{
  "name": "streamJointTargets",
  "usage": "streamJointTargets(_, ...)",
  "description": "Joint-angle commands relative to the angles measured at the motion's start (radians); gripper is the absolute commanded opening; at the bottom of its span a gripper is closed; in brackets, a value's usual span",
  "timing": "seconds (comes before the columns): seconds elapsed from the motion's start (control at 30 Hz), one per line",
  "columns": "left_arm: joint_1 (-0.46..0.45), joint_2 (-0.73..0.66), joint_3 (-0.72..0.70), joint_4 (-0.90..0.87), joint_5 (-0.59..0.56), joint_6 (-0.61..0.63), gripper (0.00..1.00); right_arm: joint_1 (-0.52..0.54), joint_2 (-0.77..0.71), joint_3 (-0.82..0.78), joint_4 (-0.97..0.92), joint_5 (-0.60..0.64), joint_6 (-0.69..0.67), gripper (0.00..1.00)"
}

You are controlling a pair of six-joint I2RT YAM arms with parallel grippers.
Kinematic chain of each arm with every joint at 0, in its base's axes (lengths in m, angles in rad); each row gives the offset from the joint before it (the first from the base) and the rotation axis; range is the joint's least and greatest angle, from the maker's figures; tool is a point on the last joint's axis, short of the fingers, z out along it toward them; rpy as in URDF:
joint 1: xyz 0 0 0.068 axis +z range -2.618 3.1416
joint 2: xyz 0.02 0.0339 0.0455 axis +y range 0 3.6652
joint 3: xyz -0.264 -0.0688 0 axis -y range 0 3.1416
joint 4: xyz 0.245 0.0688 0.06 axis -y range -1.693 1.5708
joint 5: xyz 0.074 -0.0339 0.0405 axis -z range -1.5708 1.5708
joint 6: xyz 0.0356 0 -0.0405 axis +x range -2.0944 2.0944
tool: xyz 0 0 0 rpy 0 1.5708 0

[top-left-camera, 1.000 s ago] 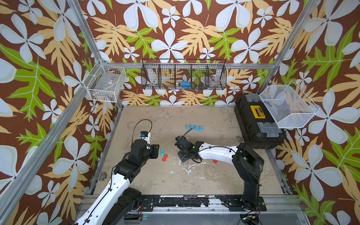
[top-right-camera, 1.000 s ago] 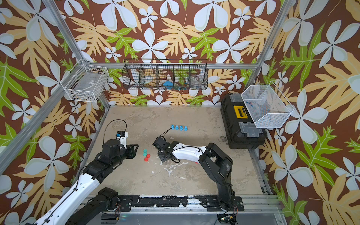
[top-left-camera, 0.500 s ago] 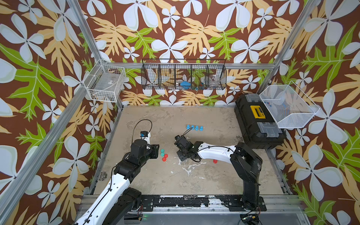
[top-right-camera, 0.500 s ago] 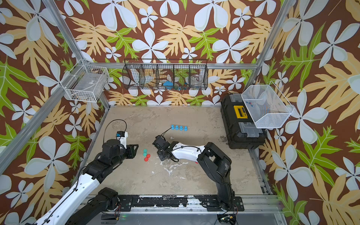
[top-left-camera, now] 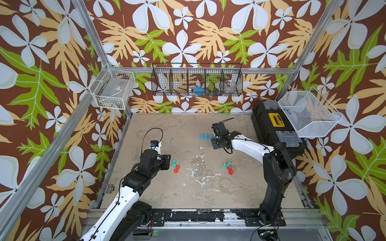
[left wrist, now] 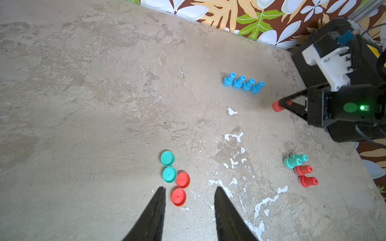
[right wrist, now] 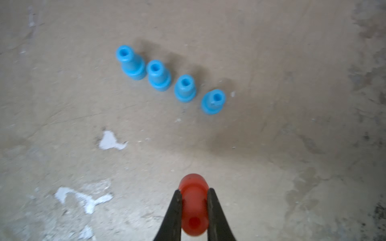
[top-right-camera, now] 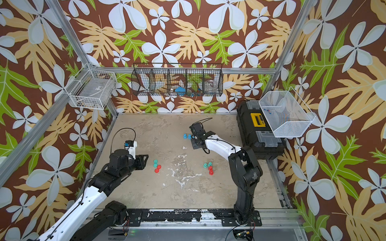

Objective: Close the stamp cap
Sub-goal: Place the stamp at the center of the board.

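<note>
Right pincer (right wrist: 193, 191) pressed in on a red stamp (right wrist: 193, 206), pinching it at the sides between two black fingers, hollow handle end toward the wrist camera, wider end pointing away; capped or uncapped, cannot tell. Held toward the far edge of the table (top-left-camera: 188, 187), right of the middle, with a soft shadow on the surface ahead. Just beyond the tips, a slanted row of four blue stamps (right wrist: 171, 81), upright, handles up, close side by side; in both top views only part of the row showing beside the right pincer. Farther out, toward the near edge on the right half, a tight cluster of two teal stamps (left wrist: 292, 162) and two red stamps (left wrist: 304, 170), standing on their bases. Across on the left half, left pincer (left wrist: 190, 188) with fingers spread apart, a clear gap between them, poised just beside a clump of four loose caps lying flat: two teal caps (left wrist: 167, 158) and two red caps (left wrist: 183, 179), each touching or nearly touching its neighbour. Along the right edge, a black toolbox (top-left-camera: 271, 125) with a yellow label. On the back wall, a black wire rack (top-left-camera: 197, 80); at the left and right walls, white wire baskets (top-left-camera: 112, 91).
</note>
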Motion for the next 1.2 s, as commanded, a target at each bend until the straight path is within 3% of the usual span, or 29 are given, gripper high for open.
streamJointTargets(0.0,0.001,-0.003,-0.002,0.007,-0.003,0.005,0.41,-0.060,0.010,0.018,-0.001,-0.029,-0.026,0.09)
streamJointTargets(0.23,0.001,-0.002,-0.003,0.008,-0.005,0.006,0.42,-0.124,0.107,0.114,-0.006,-0.035,-0.033,0.09)
streamJointTargets(0.6,0.000,0.000,-0.003,0.007,-0.006,0.005,0.42,-0.132,0.258,0.239,-0.022,-0.036,-0.035,0.08)
streamJointTargets(0.93,0.001,0.002,-0.002,0.005,-0.009,0.006,0.42,-0.131,0.285,0.264,-0.029,-0.040,-0.032,0.09)
streamJointTargets(1.17,0.001,0.000,-0.002,0.006,-0.009,0.006,0.42,-0.131,0.291,0.280,-0.044,-0.045,-0.033,0.15)
